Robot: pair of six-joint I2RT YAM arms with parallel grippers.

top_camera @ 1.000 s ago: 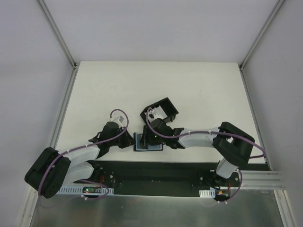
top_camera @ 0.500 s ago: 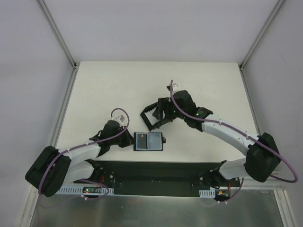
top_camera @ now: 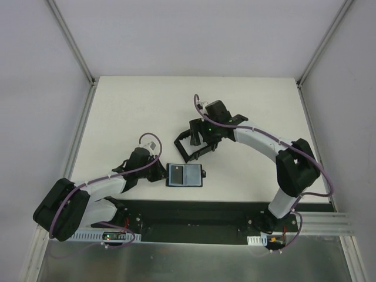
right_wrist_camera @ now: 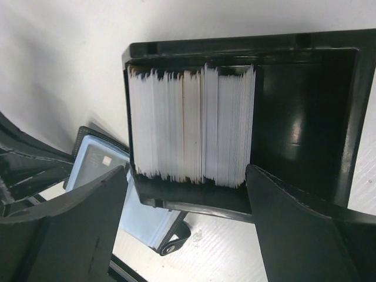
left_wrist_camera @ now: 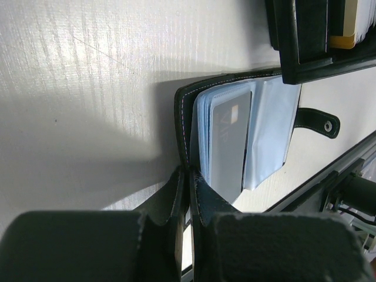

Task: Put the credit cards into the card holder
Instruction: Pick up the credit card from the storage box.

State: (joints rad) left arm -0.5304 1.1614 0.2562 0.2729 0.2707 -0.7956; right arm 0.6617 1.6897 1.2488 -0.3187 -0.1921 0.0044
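Left hand (top_camera: 160, 172), at lower centre-left of the top view, is clamped on the left cover edge of the card holder (top_camera: 185, 175). The holder lies open on the worktop (top_camera: 129, 106), bluish-grey inside up, with a greyish card (left_wrist_camera: 226, 141) seated in a sleeve. Up and to the right, the right hand (top_camera: 198, 140) hovers with its fingers spread apart over the black tray (top_camera: 183, 154). The credit cards (right_wrist_camera: 191, 123) stand on edge in the tray as a stack.

Blk walled tray (right_wrist_camera: 305, 117), glossy inside, near centre of white tbl (top_camera: 129, 111)
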